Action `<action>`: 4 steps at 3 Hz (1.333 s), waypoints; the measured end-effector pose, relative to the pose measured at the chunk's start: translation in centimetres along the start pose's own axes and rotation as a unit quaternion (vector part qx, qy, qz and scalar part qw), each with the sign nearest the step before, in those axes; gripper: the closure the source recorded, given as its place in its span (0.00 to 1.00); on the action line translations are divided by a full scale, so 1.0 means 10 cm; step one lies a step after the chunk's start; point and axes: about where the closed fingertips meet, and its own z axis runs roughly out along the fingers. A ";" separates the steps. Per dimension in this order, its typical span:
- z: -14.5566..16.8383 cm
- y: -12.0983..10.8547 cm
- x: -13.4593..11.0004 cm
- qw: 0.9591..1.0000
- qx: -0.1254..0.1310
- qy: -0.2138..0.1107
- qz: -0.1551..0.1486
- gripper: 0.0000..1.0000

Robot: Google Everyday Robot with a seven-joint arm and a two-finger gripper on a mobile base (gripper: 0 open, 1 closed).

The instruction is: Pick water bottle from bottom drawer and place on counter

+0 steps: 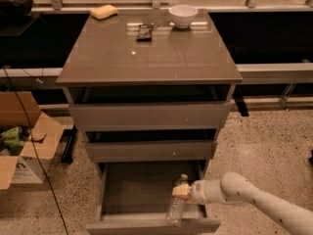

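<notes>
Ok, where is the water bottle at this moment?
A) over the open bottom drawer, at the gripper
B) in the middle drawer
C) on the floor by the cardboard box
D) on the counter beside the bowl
A: the bottle is held nearly upright over the front right of the open bottom drawer, with the gripper at its upper part; the counter bears a bowl and a sponge, no bottle.
</notes>
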 end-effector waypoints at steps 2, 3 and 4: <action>-1.35 0.93 0.20 0.973 -0.075 -0.079 -0.205 1.00; -2.28 1.38 0.18 0.939 -0.073 -0.148 -0.302 1.00; -3.19 1.97 0.12 0.903 -0.055 -0.212 -0.370 1.00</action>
